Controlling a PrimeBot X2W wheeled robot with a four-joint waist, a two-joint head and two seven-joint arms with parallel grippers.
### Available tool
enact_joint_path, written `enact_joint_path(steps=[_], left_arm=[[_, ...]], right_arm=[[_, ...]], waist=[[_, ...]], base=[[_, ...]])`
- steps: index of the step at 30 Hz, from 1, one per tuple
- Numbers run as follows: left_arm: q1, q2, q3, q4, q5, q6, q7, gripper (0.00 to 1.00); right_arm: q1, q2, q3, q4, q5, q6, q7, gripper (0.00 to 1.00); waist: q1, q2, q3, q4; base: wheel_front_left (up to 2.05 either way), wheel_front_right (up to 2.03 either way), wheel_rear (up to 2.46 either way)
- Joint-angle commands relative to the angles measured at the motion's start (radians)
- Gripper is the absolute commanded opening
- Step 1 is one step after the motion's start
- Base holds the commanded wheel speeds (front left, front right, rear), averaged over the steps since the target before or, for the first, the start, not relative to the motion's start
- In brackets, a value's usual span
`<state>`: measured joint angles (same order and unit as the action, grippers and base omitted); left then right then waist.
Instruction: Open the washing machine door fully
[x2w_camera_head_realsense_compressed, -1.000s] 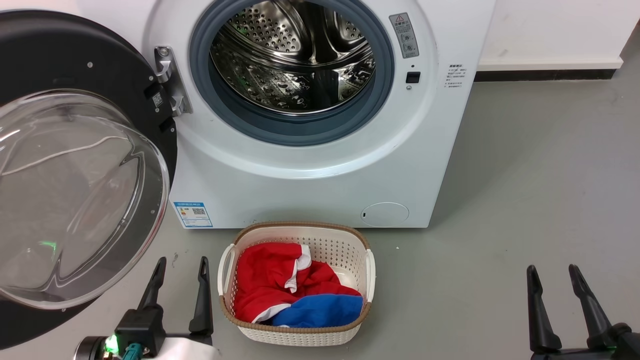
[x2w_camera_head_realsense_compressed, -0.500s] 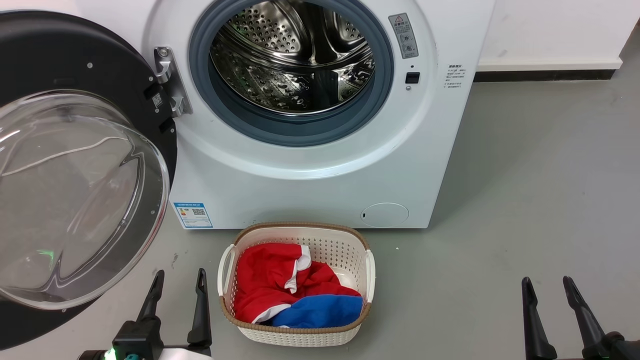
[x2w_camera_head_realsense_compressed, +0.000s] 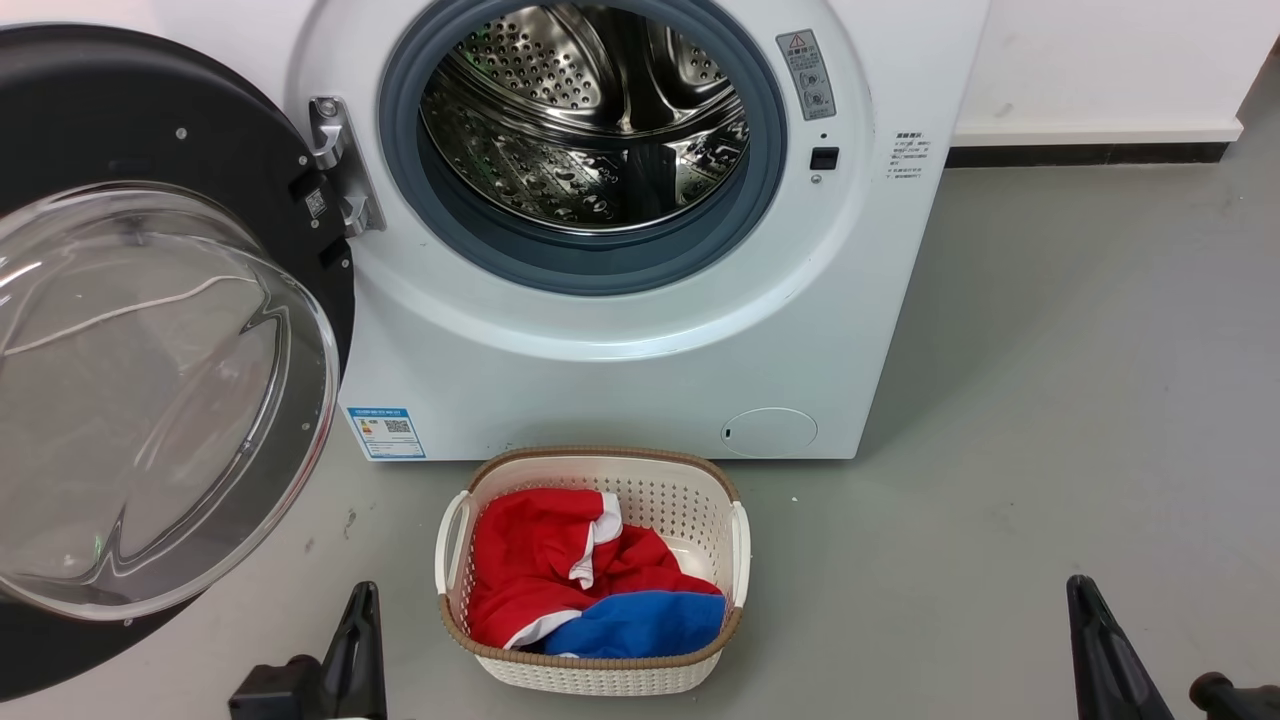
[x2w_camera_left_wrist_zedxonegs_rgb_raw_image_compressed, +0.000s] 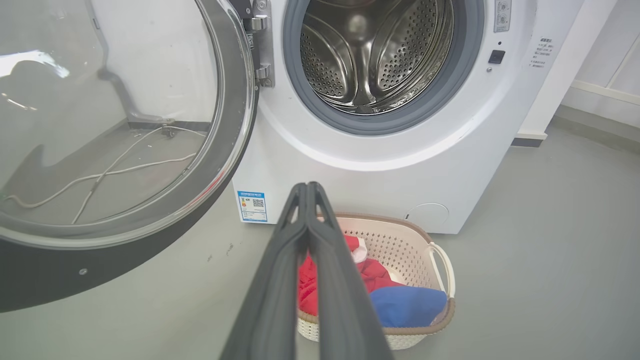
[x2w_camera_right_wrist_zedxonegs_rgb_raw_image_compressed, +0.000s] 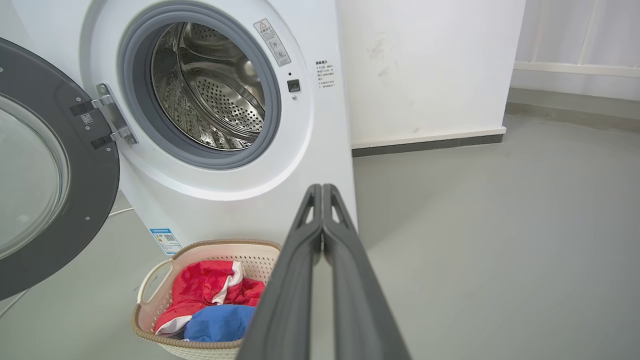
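Left wrist view: the left gripper (x2w_camera_left_wrist_zedxonegs_rgb_raw_image_compressed: 306, 187) has its fingers pressed together, empty. The washing machine door (x2w_camera_left_wrist_zedxonegs_rgb_raw_image_compressed: 115, 150) hangs swung wide at upper left, well clear of it. The right gripper (x2w_camera_right_wrist_zedxonegs_rgb_raw_image_compressed: 322, 189) is pinched closed too.

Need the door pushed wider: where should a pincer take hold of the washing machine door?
Probably the black lower rim of the washing machine door, far from the hinge, from the front with the left pincer: the glass bowl bulges, too smooth to pinch.

I am seeing the black washing machine door (x2w_camera_head_realsense_compressed: 160, 360) hanging, seemingly fully open, beside the white washing machine (x2w_camera_head_realsense_compressed: 600, 380).
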<state>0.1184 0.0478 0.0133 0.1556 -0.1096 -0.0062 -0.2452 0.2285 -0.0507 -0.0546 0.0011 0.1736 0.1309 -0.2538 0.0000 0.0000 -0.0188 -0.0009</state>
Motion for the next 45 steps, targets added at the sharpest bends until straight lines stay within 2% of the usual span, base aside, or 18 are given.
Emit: enact_joint_path(steps=[1,23,45], left_arm=[[-0.021,0.001,0.008,-0.009,-0.034,-0.004,0.008,0.0],[-0.079,0.002,0.031,0.013,-0.449,-0.038,0.104,0.0],[-0.126,0.002,0.053,0.036,-0.772,-0.066,0.182,0.0]], right_arm=[[-0.009,-0.003,0.001,-0.012,0.04,0.0,0.004,0.0],[-0.106,-0.025,0.013,0.06,0.461,0.0,0.084,0.0],[-0.179,-0.034,0.012,0.114,0.778,0.0,0.154,0.0]], waist=[[0.0,0.0,0.0,0.0],[0.0,0.0,0.004,0.0],[0.0,0.0,0.008,0.0]], base=[[0.0,0.0,0.0],[0.0,0.0,0.0],[0.0,0.0,0.0]])
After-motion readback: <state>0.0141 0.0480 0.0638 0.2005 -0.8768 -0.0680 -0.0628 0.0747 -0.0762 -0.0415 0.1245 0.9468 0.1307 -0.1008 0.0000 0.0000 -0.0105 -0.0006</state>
